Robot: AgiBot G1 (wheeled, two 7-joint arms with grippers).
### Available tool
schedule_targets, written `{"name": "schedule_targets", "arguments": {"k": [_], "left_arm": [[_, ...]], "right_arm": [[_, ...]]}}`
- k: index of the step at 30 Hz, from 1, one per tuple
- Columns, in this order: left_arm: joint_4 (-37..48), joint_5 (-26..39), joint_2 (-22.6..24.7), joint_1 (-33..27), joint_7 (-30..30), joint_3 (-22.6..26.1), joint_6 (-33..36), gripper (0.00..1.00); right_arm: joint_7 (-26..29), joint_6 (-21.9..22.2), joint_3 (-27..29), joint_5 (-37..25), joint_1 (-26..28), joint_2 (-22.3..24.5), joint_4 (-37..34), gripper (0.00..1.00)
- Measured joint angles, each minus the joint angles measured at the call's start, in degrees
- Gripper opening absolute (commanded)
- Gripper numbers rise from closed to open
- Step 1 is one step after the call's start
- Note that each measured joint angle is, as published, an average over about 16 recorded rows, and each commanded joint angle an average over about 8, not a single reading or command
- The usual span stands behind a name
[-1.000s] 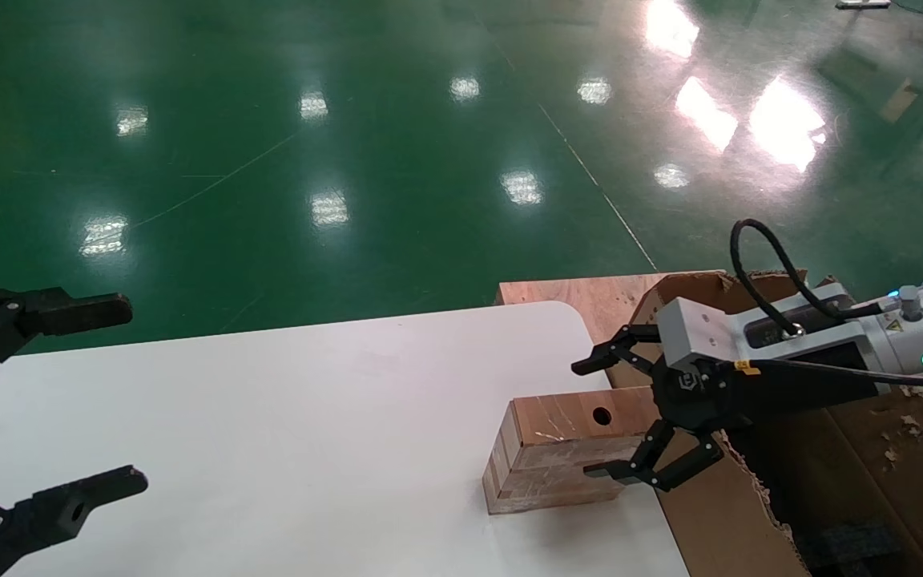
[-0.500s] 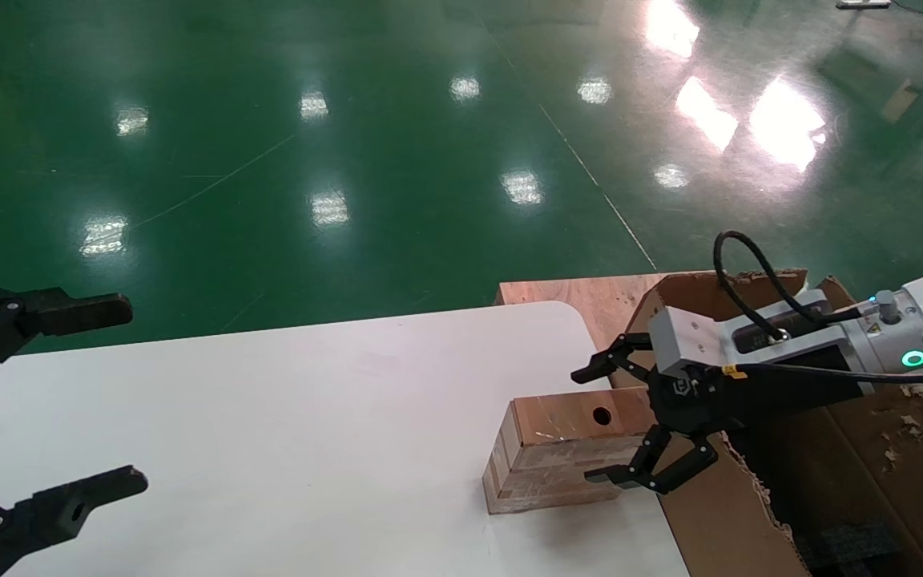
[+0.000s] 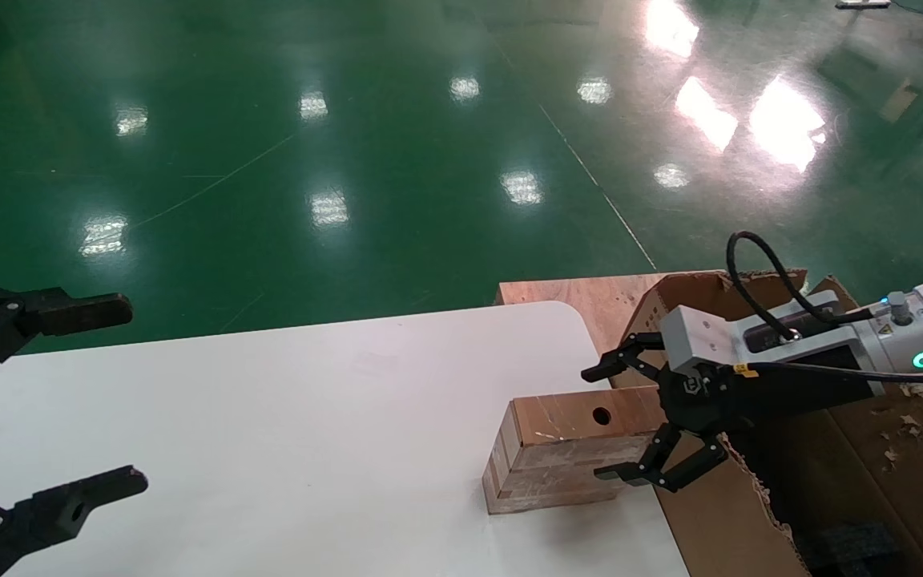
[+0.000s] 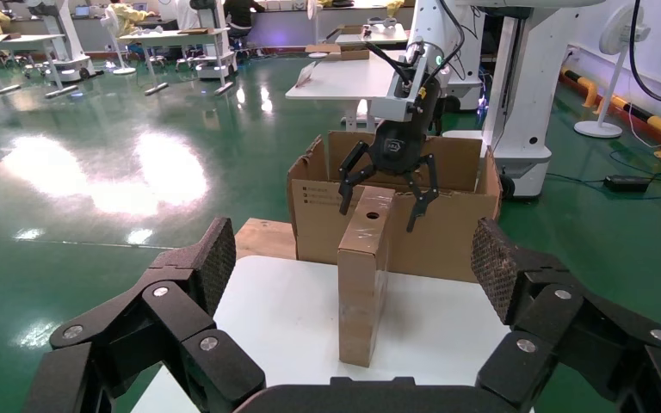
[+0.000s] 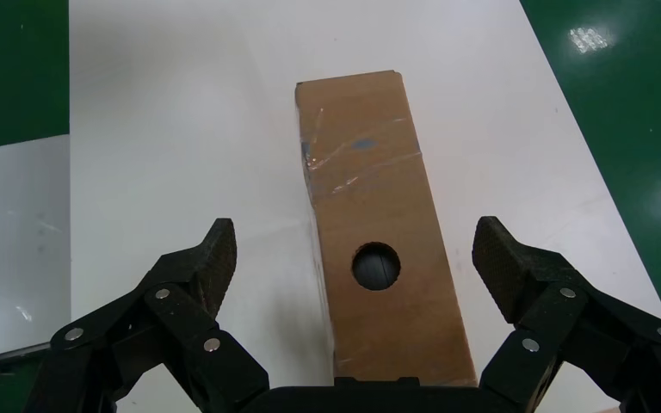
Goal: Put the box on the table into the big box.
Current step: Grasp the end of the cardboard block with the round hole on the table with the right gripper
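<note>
The small oblong brown box (image 3: 558, 457), with a round hole in its top face, stands on the white table (image 3: 269, 433) near the right edge. It also shows in the right wrist view (image 5: 370, 232) and the left wrist view (image 4: 363, 275). My right gripper (image 3: 618, 423) is open, its fingers spread on either side of the box's near end without touching it (image 5: 357, 258). The big box (image 3: 870, 465), a torn-edged carton, stands right of the table, under the right arm. My left gripper (image 3: 101, 397) is open and empty at the table's left edge.
A bare plywood board (image 3: 582, 296) lies behind the table's far right corner, beside the carton. Black foam (image 3: 854, 545) shows inside the carton. Green floor surrounds the table. In the left wrist view, other tables (image 4: 353, 77) and robot stands lie far behind.
My right gripper has shifted slightly to the right and down along the box's near end, after a small move left before. It stays open. The box and the left arm have not moved.
</note>
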Motion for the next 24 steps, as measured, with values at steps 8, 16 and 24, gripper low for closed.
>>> {"name": "schedule_targets", "arguments": {"k": [8,16,24], "left_arm": [[0.00,0.00,0.00,0.00,0.00,0.00,0.00,1.00],[0.00,0.00,0.00,0.00,0.00,0.00,0.00,1.00],[0.01,-0.01,0.00,0.01,0.01,0.00,-0.01,0.74]], "right_arm": [[-2.08,0.05,-2.84,0.81,1.46,-1.17,-3.04,1.00],[-3.45,0.02,-5.38,1.56,2.44,-2.09,-5.34,1.00],[-3.85,0.04,-6.78,2.23,2.82,-2.41,-6.32,0.57]]}}
